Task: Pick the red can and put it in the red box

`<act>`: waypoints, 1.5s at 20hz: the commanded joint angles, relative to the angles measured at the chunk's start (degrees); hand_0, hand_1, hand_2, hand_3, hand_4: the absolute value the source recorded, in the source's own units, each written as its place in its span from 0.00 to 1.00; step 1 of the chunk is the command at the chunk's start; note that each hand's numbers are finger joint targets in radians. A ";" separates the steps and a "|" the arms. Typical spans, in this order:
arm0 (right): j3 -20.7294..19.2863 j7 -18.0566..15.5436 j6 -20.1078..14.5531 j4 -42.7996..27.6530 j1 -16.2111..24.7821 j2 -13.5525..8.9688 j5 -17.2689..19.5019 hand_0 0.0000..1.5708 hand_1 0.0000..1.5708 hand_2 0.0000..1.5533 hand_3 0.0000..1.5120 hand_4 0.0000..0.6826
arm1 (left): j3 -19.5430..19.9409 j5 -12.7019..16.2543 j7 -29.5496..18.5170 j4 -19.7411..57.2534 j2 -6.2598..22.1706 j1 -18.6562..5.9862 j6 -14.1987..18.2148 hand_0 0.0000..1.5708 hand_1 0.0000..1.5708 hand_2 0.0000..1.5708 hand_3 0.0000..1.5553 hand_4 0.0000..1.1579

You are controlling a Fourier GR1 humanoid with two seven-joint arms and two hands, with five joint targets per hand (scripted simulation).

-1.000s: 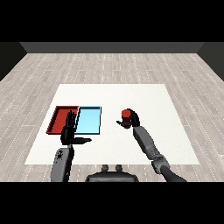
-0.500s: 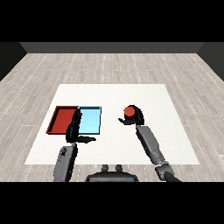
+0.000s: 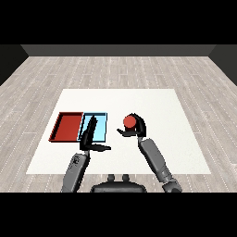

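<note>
The red can point(image 3: 129, 121) is held up off the white table, a little right of the trays. My right hand point(image 3: 137, 130) is curled round it from the right and below, thumb reaching under the can on its left. The red tray point(image 3: 67, 127) lies at the left, with the light blue tray point(image 3: 100, 130) touching its right side. My left hand point(image 3: 90, 137) hovers over the near left part of the blue tray, fingers straight and pointing away, thumb stuck out to the right, holding nothing.
The white table point(image 3: 162, 106) stretches wide behind and to the right of the trays. A grey wood floor surrounds it. Both forearms come in from the lower edge.
My right hand has carried the red can leftward, closer to the blue tray. The left hand has moved rightward from the red tray to over the blue tray.
</note>
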 commanded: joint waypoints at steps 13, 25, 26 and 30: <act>9.93 1.38 -11.03 -1.42 -3.20 0.77 -5.45 0.93 0.93 0.93 0.92 0.93 | -7.58 6.32 -6.28 17.96 -0.10 -8.58 5.58 0.00 0.00 0.00 0.00 0.00; 11.42 1.35 -10.01 -3.46 -0.87 0.77 -4.28 0.91 0.91 0.92 0.91 0.93 | -11.74 12.46 -8.37 25.66 -0.10 -11.42 6.95 0.00 0.00 0.00 0.00 0.00; 11.34 2.20 -11.78 -3.04 -3.62 0.77 -5.04 0.91 0.91 0.92 0.91 0.92 | -14.01 12.90 -7.46 22.60 -0.10 -10.23 9.10 0.00 0.00 0.00 0.00 0.00; 15.60 -0.66 -13.11 -2.86 -0.89 0.77 -7.70 0.92 0.92 0.93 0.91 0.92 | -13.22 15.86 -5.82 28.05 -0.09 -18.19 8.26 0.00 0.00 0.00 0.00 0.00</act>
